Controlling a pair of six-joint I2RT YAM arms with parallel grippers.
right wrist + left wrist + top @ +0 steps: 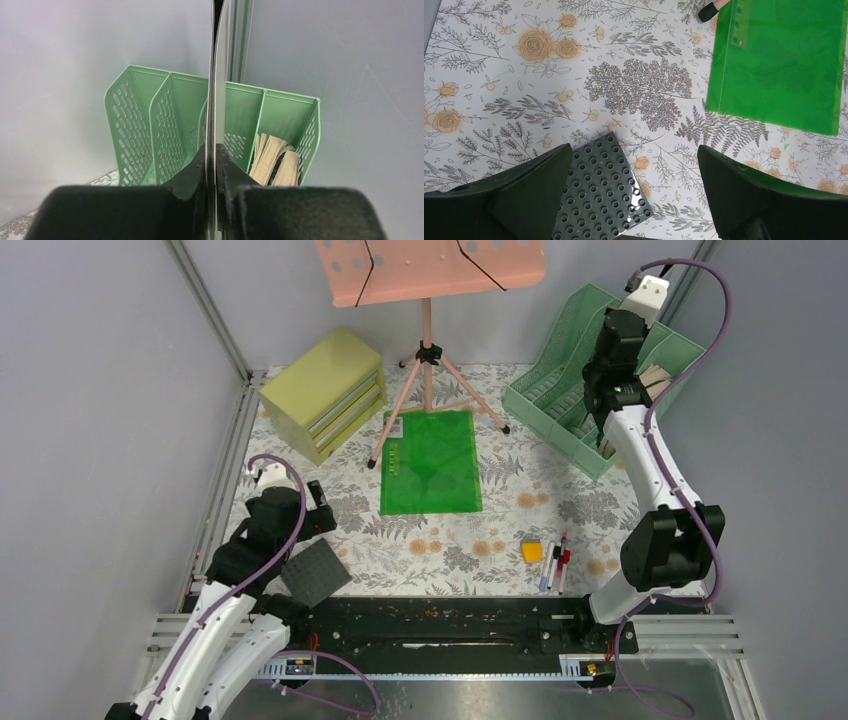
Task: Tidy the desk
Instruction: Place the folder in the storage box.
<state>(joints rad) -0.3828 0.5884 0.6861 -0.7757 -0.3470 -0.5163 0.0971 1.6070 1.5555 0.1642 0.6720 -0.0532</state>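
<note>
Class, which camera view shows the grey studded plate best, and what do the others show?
Left wrist view: the grey studded plate lies close, its studs distinct, though partly cropped. The top view shows the plate only small; the right wrist view misses it.

Folder [431, 462] on desk [500, 502] centre; cabinet [325, 390] back-left, rack [557, 400] back-right; pens [555, 562] front-right, baseplate [315, 572] front-left

The flat leaf-printed desk [499, 75] looked smooth and matt; the translucent green plastic folder [776, 65] shone glossy.
</note>
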